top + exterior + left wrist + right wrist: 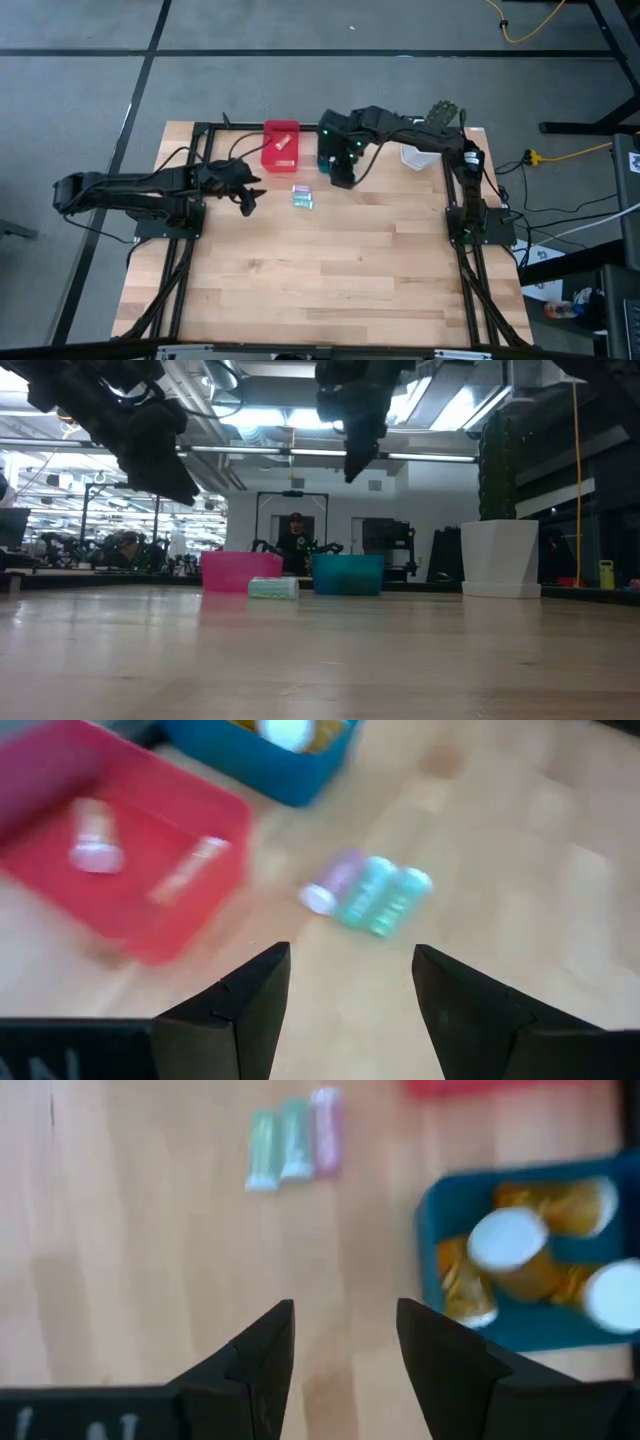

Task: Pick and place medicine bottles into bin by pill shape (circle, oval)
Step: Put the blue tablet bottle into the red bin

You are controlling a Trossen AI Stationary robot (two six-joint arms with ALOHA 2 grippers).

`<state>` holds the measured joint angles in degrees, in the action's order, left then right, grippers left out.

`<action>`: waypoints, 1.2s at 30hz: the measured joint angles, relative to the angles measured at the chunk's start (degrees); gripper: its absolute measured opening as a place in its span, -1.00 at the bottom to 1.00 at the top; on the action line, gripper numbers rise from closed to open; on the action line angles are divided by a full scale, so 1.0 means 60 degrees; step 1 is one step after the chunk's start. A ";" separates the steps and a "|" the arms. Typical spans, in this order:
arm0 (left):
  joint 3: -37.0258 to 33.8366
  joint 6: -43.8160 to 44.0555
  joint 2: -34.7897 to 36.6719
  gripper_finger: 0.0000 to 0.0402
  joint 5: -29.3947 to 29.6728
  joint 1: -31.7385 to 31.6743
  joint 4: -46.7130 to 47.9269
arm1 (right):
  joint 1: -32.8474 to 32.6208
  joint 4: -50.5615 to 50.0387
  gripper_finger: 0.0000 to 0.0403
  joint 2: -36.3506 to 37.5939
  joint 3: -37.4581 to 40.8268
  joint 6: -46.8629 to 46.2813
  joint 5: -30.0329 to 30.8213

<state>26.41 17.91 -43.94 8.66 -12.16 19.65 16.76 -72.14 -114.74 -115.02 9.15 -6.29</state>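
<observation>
Three small clear bottles, one pink and two teal-green, lie side by side on their sides on the table (pixel 303 197), also in the left wrist view (pixel 368 895) and right wrist view (pixel 292 1137). The red bin (pixel 280 146) holds two small bottles (pixel 95 840). The blue bin (pixel 520 1270) holds several orange bottles with white caps (pixel 510 1245). My left gripper (pixel 250 200) is open and empty, above the table left of the three bottles. My right gripper (pixel 342 180) is open and empty, above the table beside the blue bin.
A white pot with a green cactus (pixel 425 150) stands at the table's far right, also in the low view (pixel 500 550). Bare wood spreads over the near half of the table (pixel 320 270). A person shows in the room beyond (pixel 295 540).
</observation>
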 joint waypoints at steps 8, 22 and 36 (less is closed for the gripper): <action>0.0001 -0.0184 -0.1751 0.03 0.0291 0.0484 -0.1689 | -0.0357 -0.0337 -0.11 -0.0011 0.0007 0.0006 0.0000; 0.0000 0.0363 -0.3410 0.03 0.1763 0.1409 -0.2516 | -0.0409 -0.0073 -0.11 -0.0011 0.0015 -0.0011 0.0022; 0.0000 0.0091 -0.3406 0.03 0.1779 0.1730 -0.2792 | -0.0779 0.0830 -0.11 -0.0019 0.0579 -0.0470 0.0037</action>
<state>26.41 18.46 -64.38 19.33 -1.78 2.89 12.09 -67.16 -114.85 -111.55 6.33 -6.07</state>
